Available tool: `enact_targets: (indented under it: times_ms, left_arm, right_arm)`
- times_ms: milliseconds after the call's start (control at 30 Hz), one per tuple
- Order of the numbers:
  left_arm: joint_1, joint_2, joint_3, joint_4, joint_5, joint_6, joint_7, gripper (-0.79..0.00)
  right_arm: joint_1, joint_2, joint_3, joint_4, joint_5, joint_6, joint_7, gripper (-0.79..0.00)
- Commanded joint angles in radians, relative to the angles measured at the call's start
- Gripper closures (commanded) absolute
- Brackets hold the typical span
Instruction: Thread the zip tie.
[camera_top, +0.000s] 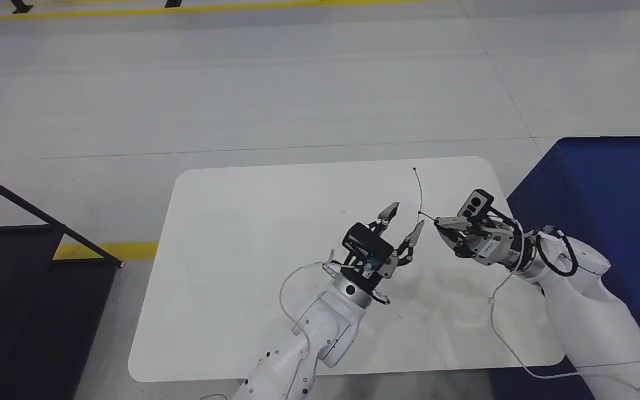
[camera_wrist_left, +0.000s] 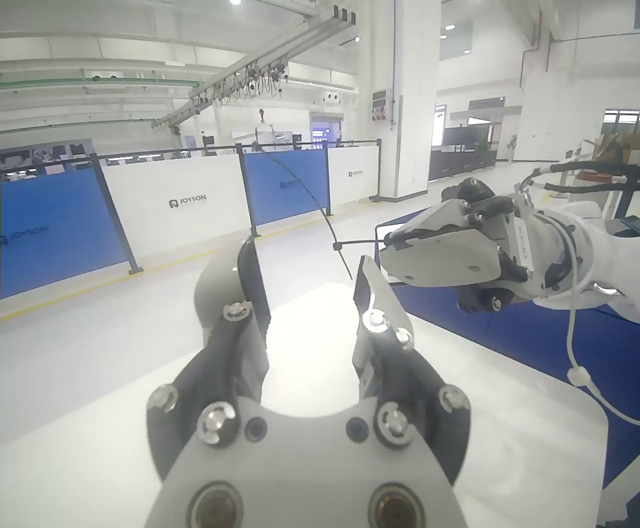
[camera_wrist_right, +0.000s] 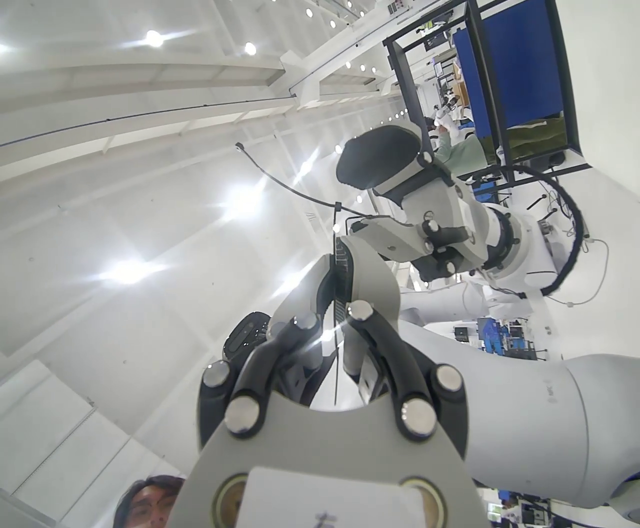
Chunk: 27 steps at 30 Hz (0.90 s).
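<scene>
Black zip tie (camera_wrist_left: 337, 245) sits pinched in the clamped-tight jaws of the right gripper (camera_wrist_left: 387, 243), its head just past them, so I'd slide the left gripper (camera_wrist_left: 306, 255), jaws spread wide and empty, around the loose tail by its fingertip, then close gently and pull straight.

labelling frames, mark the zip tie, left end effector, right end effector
zip tie (camera_wrist_left: 336, 245): left wrist view, on its locking head.
left end effector (camera_wrist_left: 306, 254): left wrist view, midway between its open fingertips.
right end effector (camera_wrist_left: 388, 243): left wrist view, at its fingertips, shut on the zip tie.
</scene>
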Motion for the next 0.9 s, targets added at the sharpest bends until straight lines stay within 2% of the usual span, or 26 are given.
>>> enact_targets:
  times_ms: [0,200,533,867]
  left_arm:
    - [-0.004,-0.002,0.002,0.005,-0.007,-0.001,-0.005,-0.311]
    - [-0.010,-0.006,0.006,0.014,-0.012,-0.007,-0.007,-0.277]
    - [-0.012,-0.009,0.007,0.012,-0.013,-0.019,-0.006,-0.092]
    - [-0.007,-0.010,0.002,0.008,-0.026,-0.042,-0.003,-0.111]
  right_arm:
    - [0.000,0.000,0.000,0.000,0.000,0.000,0.000,0.000]
    - [0.000,0.000,0.000,0.000,0.000,0.000,0.000,0.000]
    - [0.000,0.000,0.000,0.000,0.000,0.000,0.000,0.000]
    - [0.000,0.000,0.000,0.000,0.000,0.000,0.000,0.000]
